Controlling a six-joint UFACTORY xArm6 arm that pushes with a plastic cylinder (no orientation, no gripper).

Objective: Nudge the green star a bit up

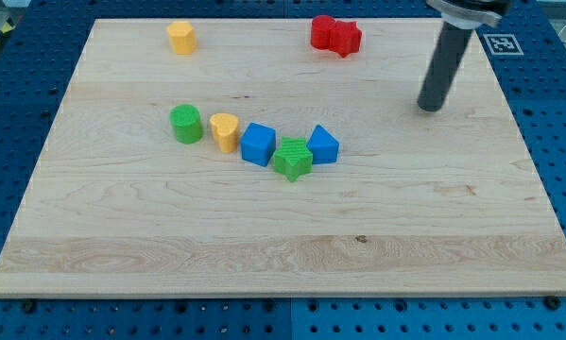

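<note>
The green star (292, 158) lies near the board's middle, wedged between a blue cube (258, 144) on its left and a blue triangular block (323, 144) on its upper right. My tip (432, 106) rests on the board far to the upper right of the star, touching no block. The dark rod rises from it toward the view's top right.
A yellow heart block (225, 130) and a green cylinder (185, 124) continue the row to the left. A yellow block (181, 38) sits at the top left, and a red block (335, 35) at the top middle. The wooden board (283, 255) lies on a blue pegboard table.
</note>
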